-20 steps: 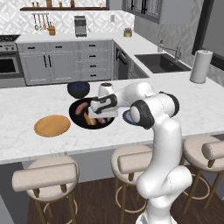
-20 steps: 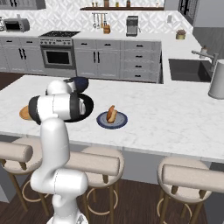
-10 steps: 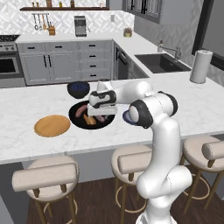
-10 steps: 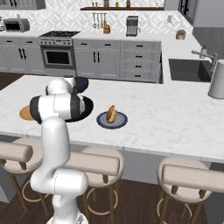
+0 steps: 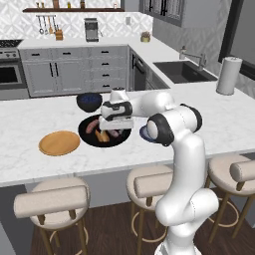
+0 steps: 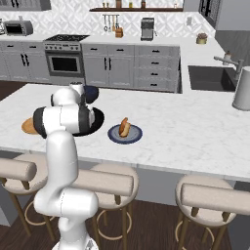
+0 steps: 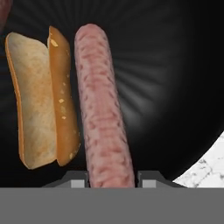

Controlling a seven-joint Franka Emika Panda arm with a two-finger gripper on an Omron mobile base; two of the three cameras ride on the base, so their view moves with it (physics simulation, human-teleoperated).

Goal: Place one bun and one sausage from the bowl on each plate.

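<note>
The gripper [image 7: 111,180] is down inside the big black bowl [image 5: 89,138]. Its two dark fingers [image 7: 74,180] are squeezed onto the near end of a pink sausage [image 7: 101,105], one on each side. The sausage lies long and straight on the bottom of the bowl. Right next to it lies a bun [image 7: 41,97]. The bun is split open, with a pale inside and an orange-brown crust, and the crust almost touches the sausage.

From the left base view, the white arm [image 5: 164,107] reaches over the bowl, and the gripper [image 5: 115,125] sits low in it. A second reddish sausage [image 5: 90,127] lies at the far left side of the bowl.

The bowl sits in the middle of the counter [image 5: 30,119], near the front edge. A tan wooden plate [image 5: 59,143] lies just beside the bowl, nearer the left end of the counter. A dark blue bowl [image 5: 89,101] stands just behind the black bowl.

On the other side of the black bowl is a small blue-grey plate [image 6: 125,134]. A bun lies on that plate.
</note>
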